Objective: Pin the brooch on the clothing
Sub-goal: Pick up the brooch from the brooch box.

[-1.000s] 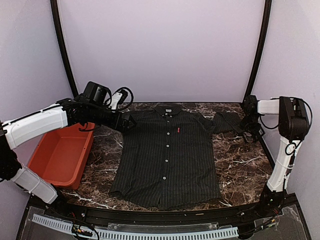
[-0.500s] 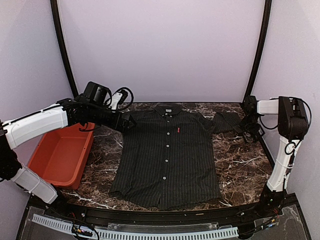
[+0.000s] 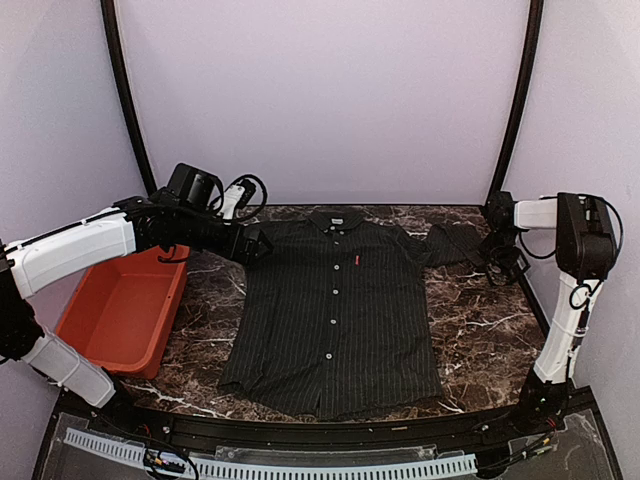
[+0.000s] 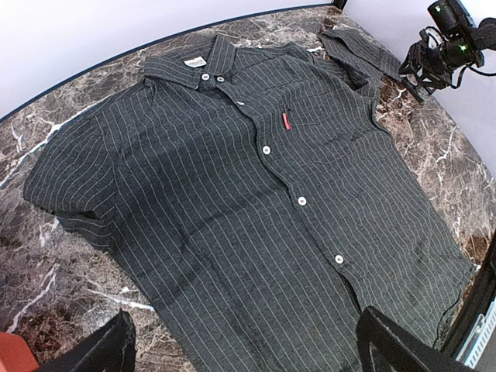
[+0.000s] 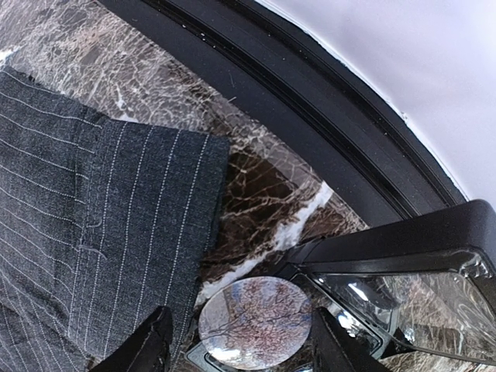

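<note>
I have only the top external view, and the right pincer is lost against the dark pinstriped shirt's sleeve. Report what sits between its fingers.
Observer: The right wrist view shows a round glassy disc with a marbled face, possibly the brooch. It lies between the fingers of the right pincer, beside the edge of the sleeve.
Operator: Say whether it is gripped.
Observer: Not yet. A gap shows between the disc and the finger on the sleeve side.
Operator: Now check the left pincer.
Observer: In the left wrist view the left pincer is wide open and holds nothing. Only the fabric of the dark pinstriped shirt shows between its tips.
</note>
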Tool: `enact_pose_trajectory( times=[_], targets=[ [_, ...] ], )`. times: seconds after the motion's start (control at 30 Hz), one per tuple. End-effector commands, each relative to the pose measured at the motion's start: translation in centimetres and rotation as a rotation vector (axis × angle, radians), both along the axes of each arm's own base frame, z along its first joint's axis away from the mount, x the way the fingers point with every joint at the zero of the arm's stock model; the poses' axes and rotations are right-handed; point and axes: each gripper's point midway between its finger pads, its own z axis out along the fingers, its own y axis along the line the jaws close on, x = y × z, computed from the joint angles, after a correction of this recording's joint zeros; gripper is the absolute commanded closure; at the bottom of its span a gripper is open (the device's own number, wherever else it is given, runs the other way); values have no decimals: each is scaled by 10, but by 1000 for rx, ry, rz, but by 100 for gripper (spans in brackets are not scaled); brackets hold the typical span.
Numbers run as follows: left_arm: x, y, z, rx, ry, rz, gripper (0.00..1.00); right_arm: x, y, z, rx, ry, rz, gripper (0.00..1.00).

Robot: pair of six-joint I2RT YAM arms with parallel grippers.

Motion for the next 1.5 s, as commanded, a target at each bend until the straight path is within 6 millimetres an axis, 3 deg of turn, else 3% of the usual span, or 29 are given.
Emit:
enact_pose_trajectory(
  times=[0.0,0.17,0.9,1.47],
  targets=[
    [-2,3,-2,6,-3,3,1,1,-2,5,-1,-16,-5,44],
    [-2,3,-2,7,-4,2,1,3,1,6,7,-28,5,50],
    [-3,2,-3,3,3,-3,1,13,15,29,42,-103,60,53],
    [-2,2,-3,7,2,-2,1,12,14,10,40,-50,68,41]
  ],
)
